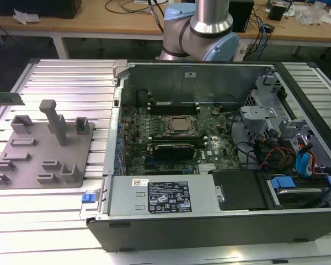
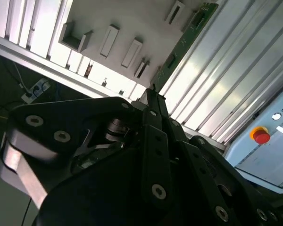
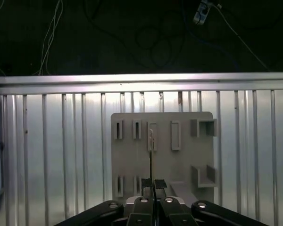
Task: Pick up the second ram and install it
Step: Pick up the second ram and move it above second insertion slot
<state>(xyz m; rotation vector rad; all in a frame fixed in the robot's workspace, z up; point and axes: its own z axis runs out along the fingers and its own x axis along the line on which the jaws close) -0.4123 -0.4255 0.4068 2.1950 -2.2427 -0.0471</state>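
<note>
One memory stick (image 2: 181, 44) is clamped by its end in the claw (image 2: 153, 92), near the grey tray (image 3: 184, 162). Carry level and avoid twisting.

The fixture plate (image 1: 41, 148), under the second ram (image 1: 5, 98), lies beside the computer case (image 1: 209, 231).

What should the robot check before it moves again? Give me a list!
1. Stick held: ok, the gripper is shut on the second ram.
2. Off the gray holder plate: ok, it hangs above it.
3. Straight in the grip: ok, it runs in line with the gripper in the first wrist view.
4. Computer case open: ok.
5. Free place among the memory slots: cannot tell.
</note>
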